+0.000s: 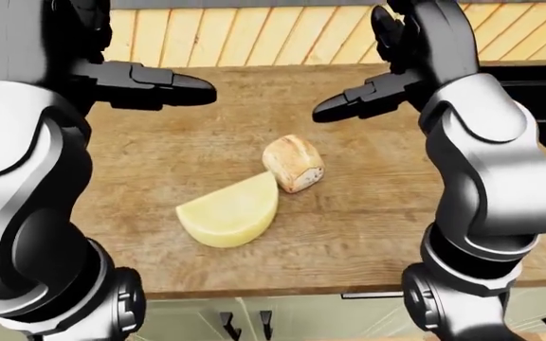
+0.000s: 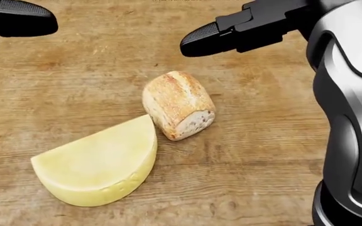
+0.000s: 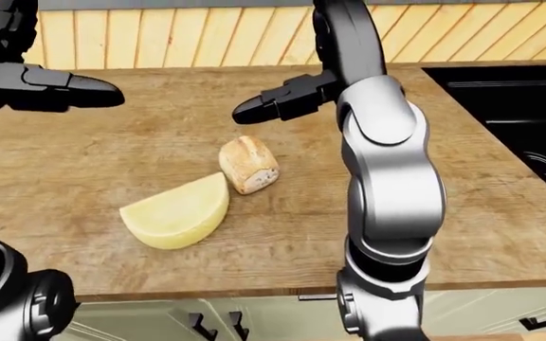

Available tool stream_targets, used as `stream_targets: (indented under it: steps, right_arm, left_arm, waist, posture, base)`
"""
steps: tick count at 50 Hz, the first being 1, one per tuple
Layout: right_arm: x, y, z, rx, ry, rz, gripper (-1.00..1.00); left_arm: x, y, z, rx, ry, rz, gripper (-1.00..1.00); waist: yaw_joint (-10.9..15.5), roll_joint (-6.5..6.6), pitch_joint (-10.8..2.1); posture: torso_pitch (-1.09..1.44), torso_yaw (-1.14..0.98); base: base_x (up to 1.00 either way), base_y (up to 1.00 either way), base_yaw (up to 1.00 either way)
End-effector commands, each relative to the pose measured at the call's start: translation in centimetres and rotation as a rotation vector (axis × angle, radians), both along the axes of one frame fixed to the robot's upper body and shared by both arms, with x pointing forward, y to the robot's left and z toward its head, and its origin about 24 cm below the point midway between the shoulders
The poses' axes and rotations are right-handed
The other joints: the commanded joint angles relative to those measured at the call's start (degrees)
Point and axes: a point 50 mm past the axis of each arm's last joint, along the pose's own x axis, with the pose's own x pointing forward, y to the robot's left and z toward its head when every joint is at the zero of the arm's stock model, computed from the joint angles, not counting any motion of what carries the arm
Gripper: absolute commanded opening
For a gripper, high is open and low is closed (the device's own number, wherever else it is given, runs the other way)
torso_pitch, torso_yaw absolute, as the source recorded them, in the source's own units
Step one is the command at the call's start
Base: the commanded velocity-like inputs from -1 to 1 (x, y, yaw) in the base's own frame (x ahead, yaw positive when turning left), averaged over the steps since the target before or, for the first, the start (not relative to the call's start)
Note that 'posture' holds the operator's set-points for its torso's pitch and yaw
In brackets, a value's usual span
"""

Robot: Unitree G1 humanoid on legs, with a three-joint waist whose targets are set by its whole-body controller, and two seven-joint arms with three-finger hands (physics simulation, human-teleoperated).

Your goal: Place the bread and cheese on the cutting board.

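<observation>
My countertop (image 2: 263, 141) is matt wood with heavy grain and a worn look. The bread (image 2: 176, 103) has a rough, floury crust and a porous cut end. The cheese (image 2: 99, 165) is smooth, waxy and pale yellow. My fingers (image 2: 206, 40) are matt black plastic, and my arm shells (image 1: 487, 163) are glossy silver.
</observation>
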Motion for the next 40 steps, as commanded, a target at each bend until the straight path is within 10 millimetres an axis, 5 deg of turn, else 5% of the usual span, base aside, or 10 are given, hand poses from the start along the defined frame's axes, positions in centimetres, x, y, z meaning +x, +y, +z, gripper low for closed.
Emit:
stream_targets:
  steps: [1, 12, 29, 34, 40]
  right_arm:
    - [-0.6, -0.1, 1.3, 0.003, -0.076, -0.003, 1.00]
    - [-0.6, -0.6, 1.1, 0.014, -0.072, -0.013, 1.00]
    - [-0.5, -0.7, 0.9, 0.020, -0.065, -0.018, 1.00]
    - [-0.4, -0.7, 0.8, 0.017, -0.062, -0.019, 1.00]
    - [-0.4, -0.7, 0.7, 0.017, -0.059, -0.017, 1.00]
  left_arm:
    - [-0.9, 0.2, 1.2, -0.004, -0.059, 0.020, 1.00]
    - [-3.3, -0.9, -0.2, 0.035, 0.022, -0.056, 1.00]
    - [-4.5, 1.5, -5.0, 0.060, 0.196, 0.038, 1.00]
    - [-5.5, 1.4, -4.6, 0.110, 0.122, 0.046, 1.00]
    - [-6.4, 0.7, -6.8, 0.137, 0.142, -0.050, 1.00]
  waist:
    - [0.0, 0.13, -1.75]
    - [-0.1, 0.08, -1.19]
    - [0.3, 0.13, -1.25]
    - [0.3, 0.40, -1.34]
    - [0.1, 1.24, -1.54]
  posture:
    - [0.00, 0.00]
    - [0.00, 0.00]
    - [0.00, 0.00]
    - [0.00, 0.00]
    - [0.00, 0.00]
  base:
    - [0.00, 0.00, 0.00]
    - [0.00, 0.00, 0.00]
    - [0.00, 0.00, 0.00]
    - [0.00, 0.00, 0.00]
    - [0.00, 0.00, 0.00]
